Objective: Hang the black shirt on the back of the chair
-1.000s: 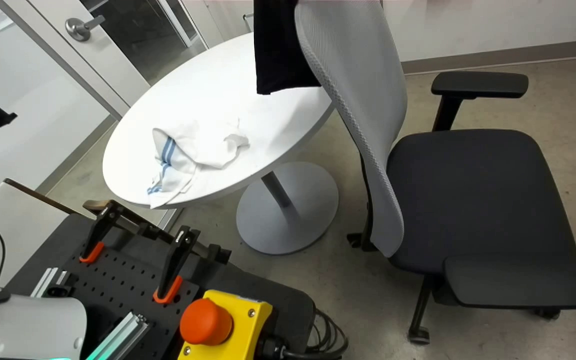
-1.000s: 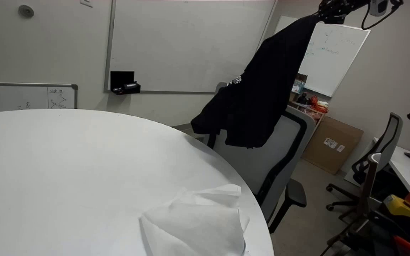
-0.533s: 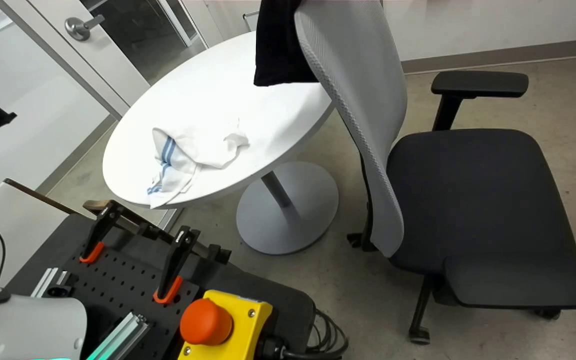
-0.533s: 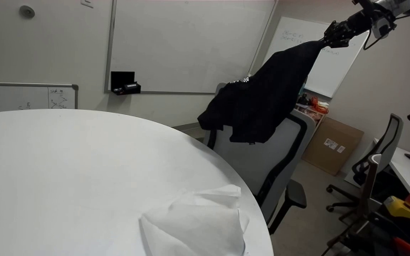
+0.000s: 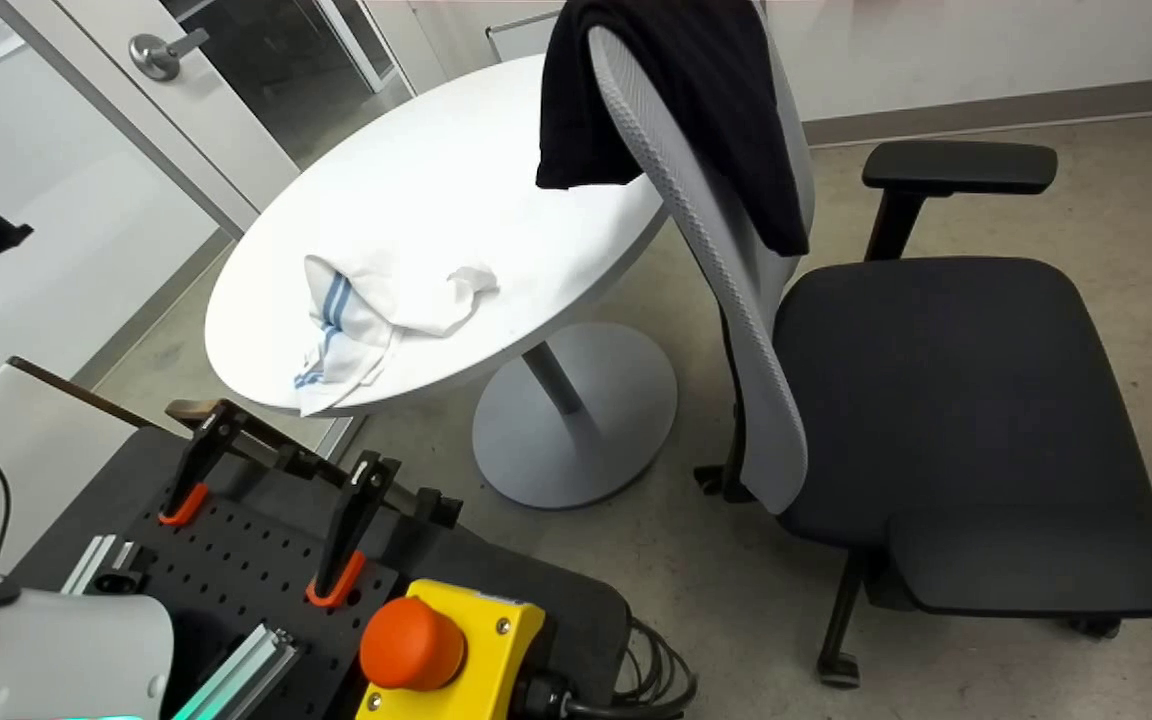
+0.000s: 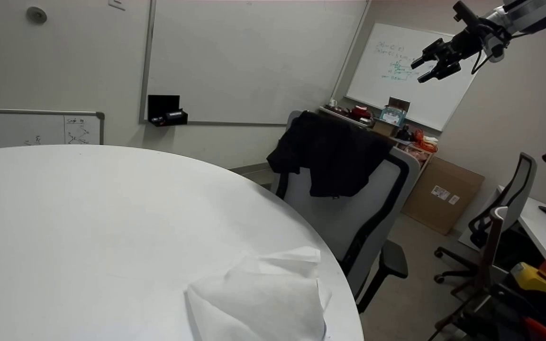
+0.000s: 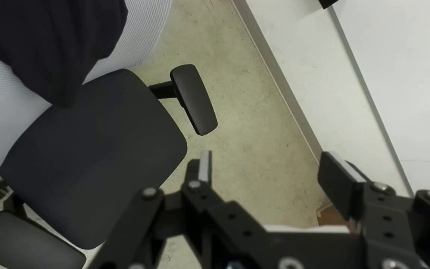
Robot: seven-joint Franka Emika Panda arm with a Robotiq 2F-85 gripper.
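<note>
The black shirt [image 6: 332,154] hangs folded over the back of the chair [image 6: 363,203], so the main job looks done. An exterior view shows its cloth on both faces: one panel drops on the side toward the table [image 5: 386,185], and a tapering flap falls on the side of the seat [image 5: 946,390]. Whether the flap's tip touches the seat I cannot tell. Seen from across the table, the shirt sits somewhat left along the top edge, leaving the right corner bare, and its lower hem is uneven. The claw [image 6: 419,72] stands wide, holding nothing, above and to the right of the shirt and well apart from it. What is left, I judge, is only to draw the claw clear; with weight on both sides the shirt should stay put, though a more central drape might be wanted. The blue-striped white cloth [image 5: 371,315] at the table's near edge has no part in the task.
</note>
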